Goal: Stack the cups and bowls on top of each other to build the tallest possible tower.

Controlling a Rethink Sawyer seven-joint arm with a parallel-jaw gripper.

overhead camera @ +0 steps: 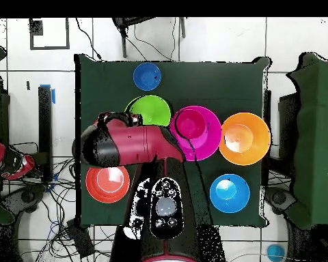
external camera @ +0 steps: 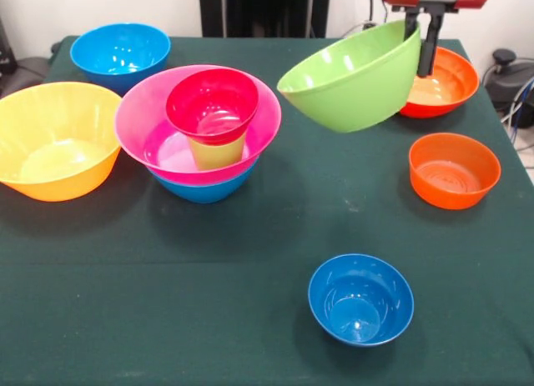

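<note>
- The gripper (external camera: 422,37) was clamped on the green bowl (external camera: 355,77) by its rim, tilted in the air right of the tower (external camera: 204,132).
- The bowl looked light, stiff, glossy; a rim pinch might slip.

The arm (overhead camera: 136,144) is a bulky, rounded crimson shell with black joint sections. Near its base sits a black oval panel carrying what look like grey round buttons. The gripper (external camera: 423,37) has slim black fingers beneath a red housing.
</note>
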